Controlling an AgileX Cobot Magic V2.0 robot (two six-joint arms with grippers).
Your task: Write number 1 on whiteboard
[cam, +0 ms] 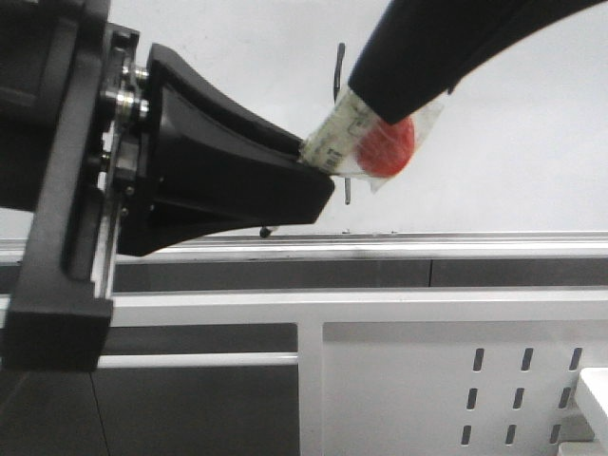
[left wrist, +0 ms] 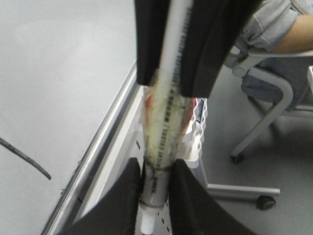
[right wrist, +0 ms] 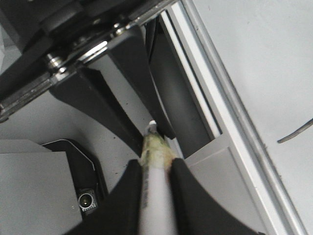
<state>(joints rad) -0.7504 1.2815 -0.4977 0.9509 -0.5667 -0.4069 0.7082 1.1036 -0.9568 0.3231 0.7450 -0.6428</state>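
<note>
The whiteboard fills the back of the front view. On it is the number 1, a thin dark stroke partly hidden behind the marker pen. The pen, wrapped in yellowed tape with a red patch, is held at both ends. My left gripper is shut on one end and my right gripper on the other. In the left wrist view my left gripper clamps the marker pen beside the whiteboard and the number 1. In the right wrist view my right gripper clamps the pen's white barrel; the number 1 shows at the edge.
A silver-grey ledge runs along the board's lower edge. Below it is a white perforated panel. A seated person on a wheeled chair is beside the table. A small camera sits below the arms.
</note>
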